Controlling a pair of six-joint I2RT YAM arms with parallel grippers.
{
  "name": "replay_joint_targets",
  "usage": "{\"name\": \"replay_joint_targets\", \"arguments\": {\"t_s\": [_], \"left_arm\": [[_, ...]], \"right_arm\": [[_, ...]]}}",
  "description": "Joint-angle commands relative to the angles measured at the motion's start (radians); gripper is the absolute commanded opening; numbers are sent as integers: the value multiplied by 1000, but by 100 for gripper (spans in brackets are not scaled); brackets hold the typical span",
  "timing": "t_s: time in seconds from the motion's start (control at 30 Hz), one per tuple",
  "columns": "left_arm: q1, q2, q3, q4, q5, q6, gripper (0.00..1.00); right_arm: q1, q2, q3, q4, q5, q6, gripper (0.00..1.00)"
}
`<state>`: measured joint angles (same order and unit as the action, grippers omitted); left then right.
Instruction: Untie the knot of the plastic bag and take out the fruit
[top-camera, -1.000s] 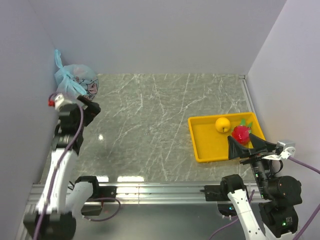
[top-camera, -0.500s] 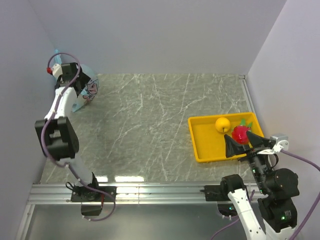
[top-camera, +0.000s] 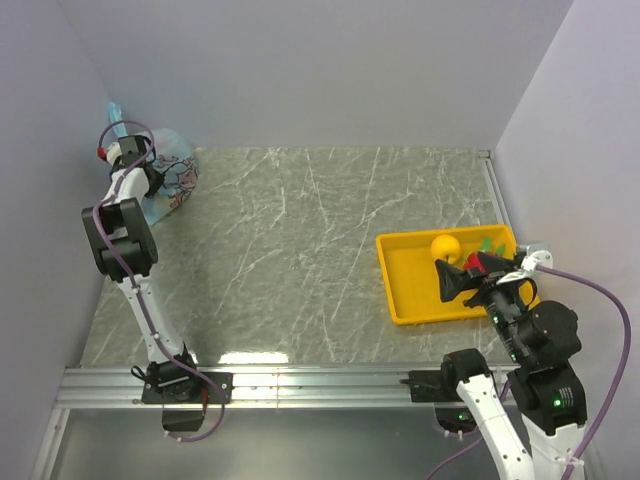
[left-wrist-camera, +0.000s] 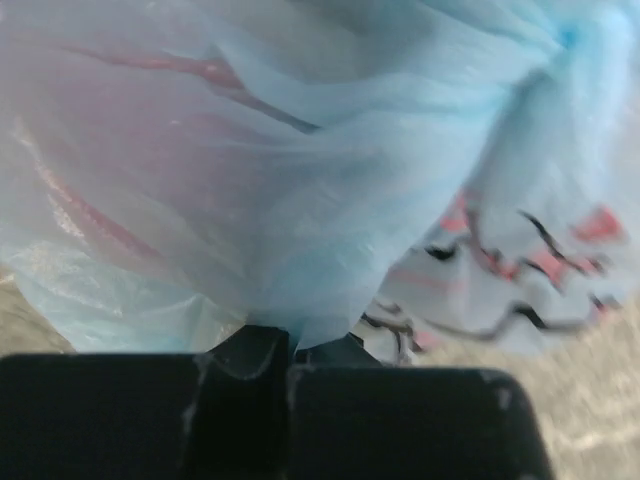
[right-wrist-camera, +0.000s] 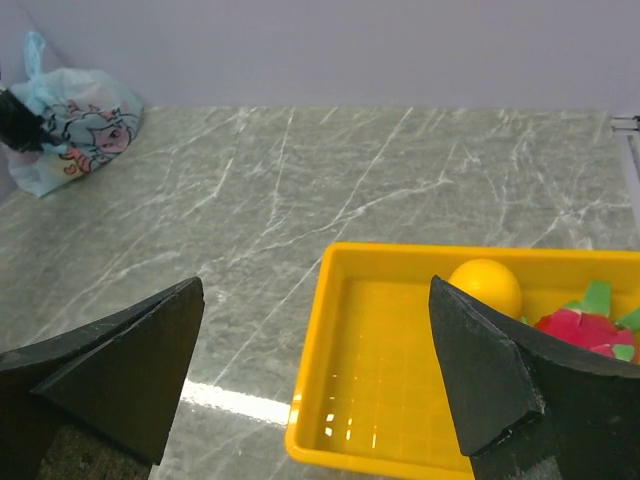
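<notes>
The light-blue plastic bag (top-camera: 172, 182) with its cartoon print lies in the far left corner against the wall, also small in the right wrist view (right-wrist-camera: 78, 122). My left gripper (top-camera: 147, 176) is shut on a fold of its plastic (left-wrist-camera: 300, 290), the jaws (left-wrist-camera: 288, 345) pinched together. The knot (left-wrist-camera: 565, 45) twists at the upper right, one ear (top-camera: 115, 112) sticking up. Reddish shapes show faintly through the bag. One small yellow fruit (top-camera: 446, 246) lies in the yellow tray (right-wrist-camera: 330, 400). My right gripper (right-wrist-camera: 316, 283) hangs open over the tray, holding nothing.
A bigger red fruit with green leaves (right-wrist-camera: 588, 330) sits in the tray beside the yellow one. White walls close in on the left, back and right. Grey marble tabletop (top-camera: 300, 230) stretches between bag and tray.
My left arm swung from near the table's left edge up to the bag, and its gripper closed on the plastic. The right gripper drifted forward over the tray, still open.
</notes>
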<state>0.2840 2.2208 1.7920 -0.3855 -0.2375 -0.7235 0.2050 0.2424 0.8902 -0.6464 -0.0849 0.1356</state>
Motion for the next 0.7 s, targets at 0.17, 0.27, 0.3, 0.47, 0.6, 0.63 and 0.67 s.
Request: {"name": "replay_joint_targets", "arguments": {"t_s": [0.17, 0.27, 0.3, 0.47, 0.6, 0.63, 0.67], "left_arm": [[-199, -254, -124, -1, 139, 248, 1], [-333, -395, -264, 17, 171, 266, 1], [-397, -433, -357, 25, 209, 242, 1], [-618, -674, -603, 30, 227, 176, 0], [-802, -840, -804, -15, 163, 52, 1], [-822, -909, -831, -44, 152, 29, 1], [-841, -943, -859, -53, 147, 7, 1]], "right_arm": [[10, 106, 21, 65, -131, 24, 100], [11, 142, 24, 71, -261, 18, 100], [13, 143, 20, 79, -288, 19, 100], [16, 141, -14, 132, -360, 88, 100], [22, 167, -22, 133, -365, 116, 100], [28, 178, -23, 122, -374, 114, 100], [31, 202, -25, 120, -375, 116, 100]]}}
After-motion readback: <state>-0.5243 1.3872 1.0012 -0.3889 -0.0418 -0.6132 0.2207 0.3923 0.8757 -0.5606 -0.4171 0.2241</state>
